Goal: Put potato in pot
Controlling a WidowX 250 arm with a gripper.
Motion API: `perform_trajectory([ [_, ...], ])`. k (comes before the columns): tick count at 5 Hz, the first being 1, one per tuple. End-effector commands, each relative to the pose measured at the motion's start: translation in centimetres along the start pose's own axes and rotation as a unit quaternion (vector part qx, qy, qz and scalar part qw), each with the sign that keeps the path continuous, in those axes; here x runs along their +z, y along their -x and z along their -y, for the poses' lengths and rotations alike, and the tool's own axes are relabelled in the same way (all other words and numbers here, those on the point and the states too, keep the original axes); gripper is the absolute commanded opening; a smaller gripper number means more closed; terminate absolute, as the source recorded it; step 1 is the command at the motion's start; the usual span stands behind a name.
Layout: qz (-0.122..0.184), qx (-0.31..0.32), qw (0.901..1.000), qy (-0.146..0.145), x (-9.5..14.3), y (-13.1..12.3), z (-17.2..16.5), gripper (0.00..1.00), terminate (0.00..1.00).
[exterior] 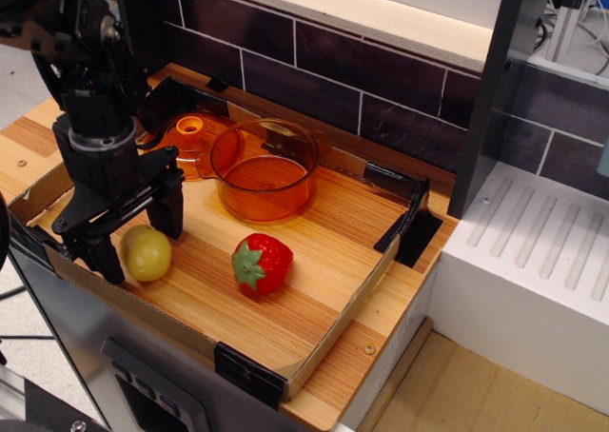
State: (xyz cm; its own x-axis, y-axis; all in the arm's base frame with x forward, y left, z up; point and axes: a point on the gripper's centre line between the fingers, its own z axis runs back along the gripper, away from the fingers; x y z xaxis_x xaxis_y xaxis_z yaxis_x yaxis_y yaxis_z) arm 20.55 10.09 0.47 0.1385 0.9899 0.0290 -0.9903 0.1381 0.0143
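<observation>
Pale-yellow potato [147, 253] sits left of the strawberry [261, 262], between the spread fingers of the gripper [138, 246], ungrasped. Risk: smooth oval squirts sideways on closing, short of the pot [265, 170].

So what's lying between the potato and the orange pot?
Only bare wooden board and one black gripper finger, in the single camera view; the potato and pot have nothing else between them.

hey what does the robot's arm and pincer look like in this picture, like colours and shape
The arm is matte black and bulky, built of rounded, jointed segments with small screws or fittings on its housing. Its wrist narrows to a dark cylinder ringed by a pale grey band. Below hangs the pincer: a black bracket carrying two straight, blocky black fingers. No coloured markings or labels are visible.
</observation>
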Motion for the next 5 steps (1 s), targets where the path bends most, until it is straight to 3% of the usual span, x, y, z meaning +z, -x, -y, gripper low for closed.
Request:
perform_trajectory([
  [1, 0.001, -0.011, 0.9998, 0.015, 0.3, 1.5, -0.2, 0.00, 0.00],
  [2, -0.011, -0.015, 0.9997, 0.016, 1.0, 1.8, 0.0, 0.00, 0.00],
  [4, -0.063, -0.003, 0.9973, 0.039, 8.2, 2.4, 0.3, 0.00, 0.00],
  [5, -0.076, 0.001, 0.9958, 0.051, 10.2, 2.5, 1.0, 0.00, 0.00],
])
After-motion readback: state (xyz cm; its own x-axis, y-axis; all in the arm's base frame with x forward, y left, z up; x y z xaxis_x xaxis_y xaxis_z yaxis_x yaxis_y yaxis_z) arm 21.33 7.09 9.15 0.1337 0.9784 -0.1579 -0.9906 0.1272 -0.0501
